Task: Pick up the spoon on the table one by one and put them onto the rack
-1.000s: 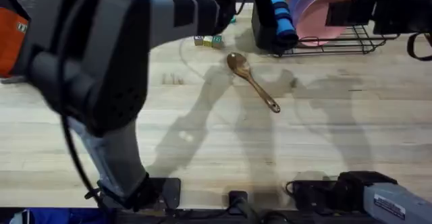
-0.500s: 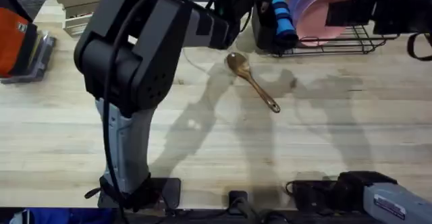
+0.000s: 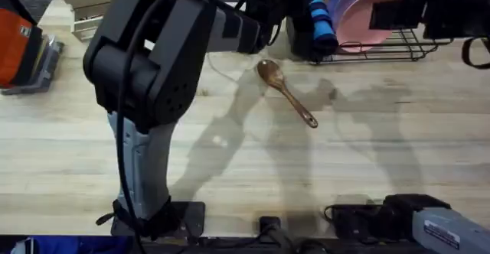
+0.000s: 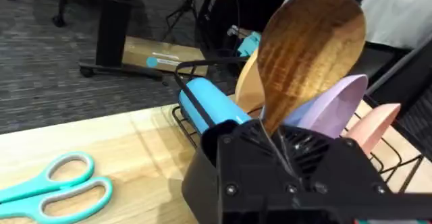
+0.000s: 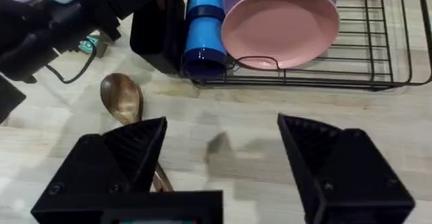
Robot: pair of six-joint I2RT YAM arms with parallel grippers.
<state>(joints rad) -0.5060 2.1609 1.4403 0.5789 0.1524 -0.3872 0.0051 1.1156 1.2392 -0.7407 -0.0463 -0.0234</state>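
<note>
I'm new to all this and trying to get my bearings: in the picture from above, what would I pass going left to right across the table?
Orange and grey object → left arm → wooden spoon → blue roll → pink plates in the black rack.

No text, label, brand or number is legible on anything here.

Left arm [image 3: 153,78] raised, reaching forward; right tool [image 5: 223,160] wide open, hovering high
</note>
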